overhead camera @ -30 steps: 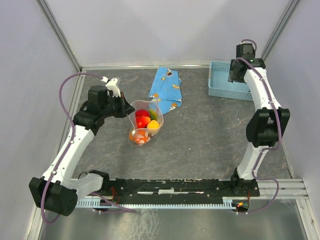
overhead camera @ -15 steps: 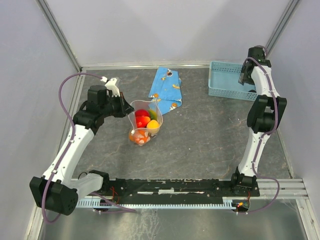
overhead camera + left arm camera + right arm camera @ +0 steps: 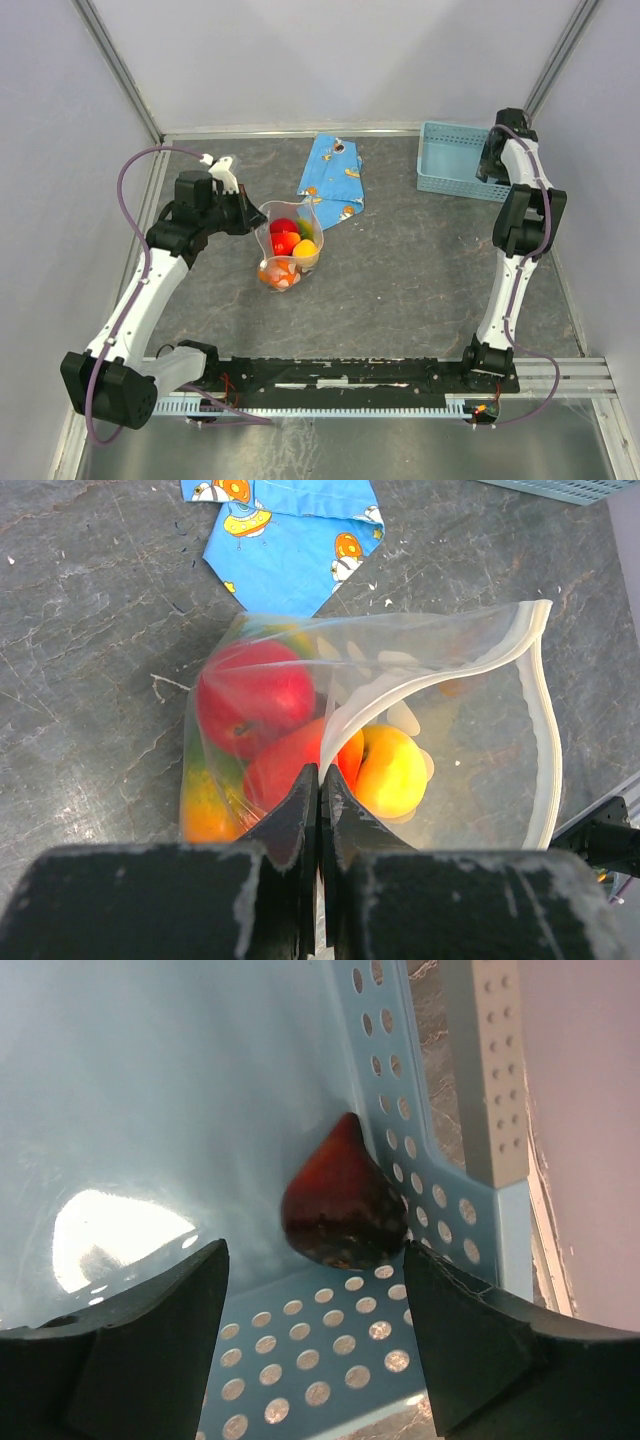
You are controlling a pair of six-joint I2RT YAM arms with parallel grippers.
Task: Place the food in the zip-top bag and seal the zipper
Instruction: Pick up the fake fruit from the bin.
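The left tool [image 3: 318,780] is pinched shut on the rim of the zip-top bag [image 3: 285,245], which stands open on the bench [image 3: 400,290], zipper [image 3: 440,675] unsealed, holding red, orange and yellow food [image 3: 255,695]; a blue wrapper [image 3: 333,180] lies just behind. Far right, a dark red fruit [image 3: 340,1210] sits in a corner of the light-blue basket [image 3: 445,178] under the open right tool [image 3: 312,1265]. That arm has swung to the basket's right end; the mottled grey bench is walled in pale panels [image 3: 330,60].

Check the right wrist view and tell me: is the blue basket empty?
No, a dark red pointed fruit lies in a corner of the basket, against its perforated wall.
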